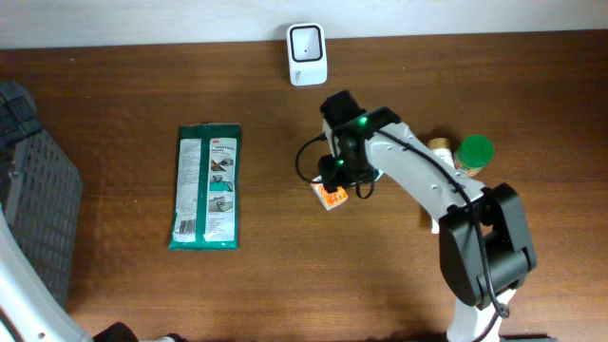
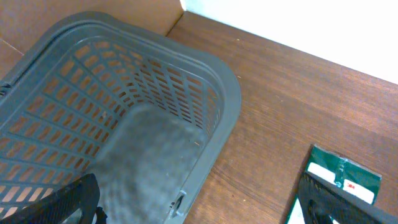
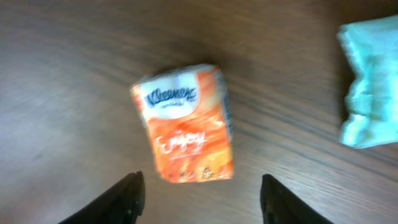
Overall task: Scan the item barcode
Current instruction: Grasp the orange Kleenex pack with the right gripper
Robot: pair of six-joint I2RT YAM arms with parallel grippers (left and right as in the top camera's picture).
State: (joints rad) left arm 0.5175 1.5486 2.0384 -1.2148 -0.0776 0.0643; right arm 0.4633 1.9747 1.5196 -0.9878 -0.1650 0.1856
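Note:
An orange Kleenex tissue pack (image 3: 186, 124) lies flat on the wooden table, just beyond my right gripper (image 3: 202, 202). That gripper's fingers stand apart on either side of the pack and hold nothing. From overhead, the right gripper (image 1: 340, 176) hovers over the pack (image 1: 330, 198) at the table's middle. The white scanner (image 1: 307, 54) stands at the back edge, a little behind it. My left gripper (image 2: 199, 214) is open over the corner of a grey basket (image 2: 224, 93), with nothing between its fingers.
A green wipes packet (image 1: 206, 186) lies left of centre, also seen as the packet (image 2: 345, 177). The grey basket (image 1: 33, 190) fills the left edge. A green-lidded jar (image 1: 474, 154) stands at the right by the arm.

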